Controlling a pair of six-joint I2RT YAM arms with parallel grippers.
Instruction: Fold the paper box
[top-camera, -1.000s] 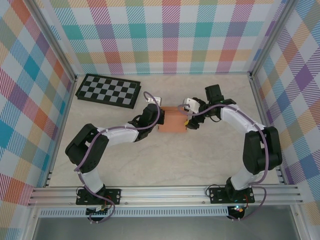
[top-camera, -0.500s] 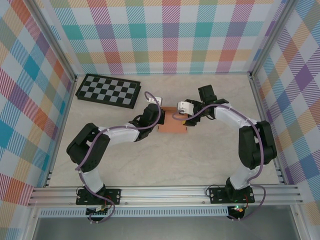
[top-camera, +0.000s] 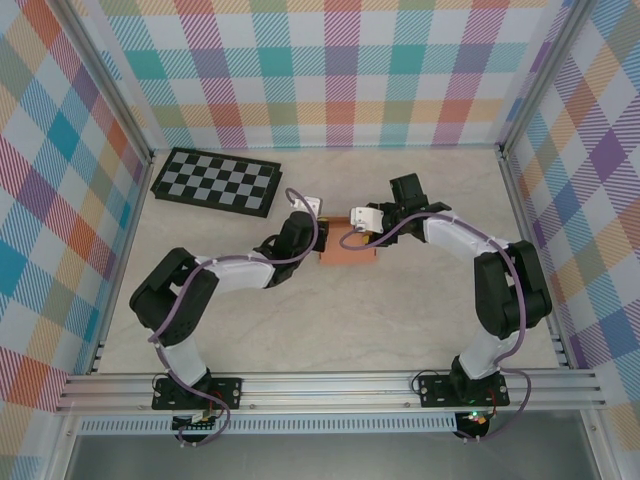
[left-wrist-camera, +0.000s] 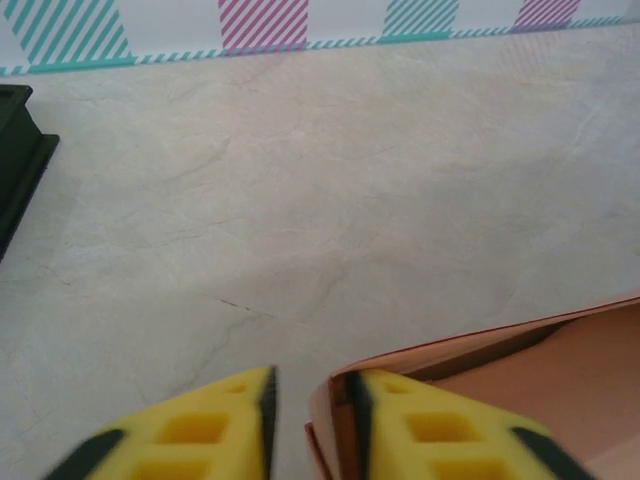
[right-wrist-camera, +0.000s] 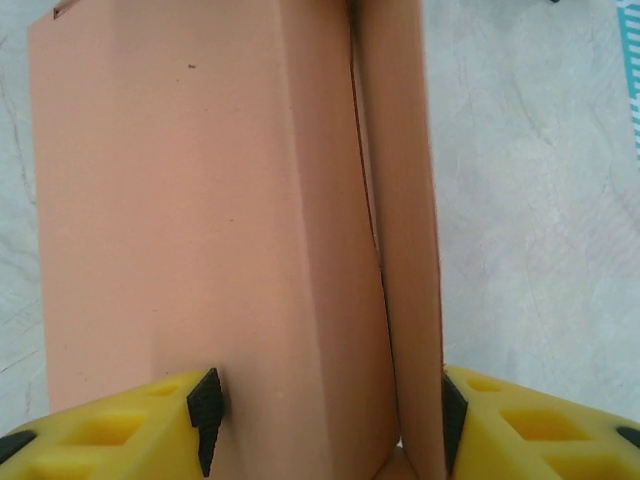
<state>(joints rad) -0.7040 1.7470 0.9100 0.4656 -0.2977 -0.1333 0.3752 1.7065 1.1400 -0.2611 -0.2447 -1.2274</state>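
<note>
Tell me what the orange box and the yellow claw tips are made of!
The paper box looks like thin matte card: flat panels, sharp creases, thin edges. The yellow pads look like soft foam or rubber, judging by their dull surface and moulded hollows.

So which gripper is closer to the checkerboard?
Left. The left gripper is at the paper box's left edge, on the checkerboard's side; the right gripper is over the box, farther off.

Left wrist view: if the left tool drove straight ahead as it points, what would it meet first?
Probably the paper box: its thin wall stands in the left tool's gap and crosses ahead of one finger. Beyond that, bare table to the back wall.
</note>
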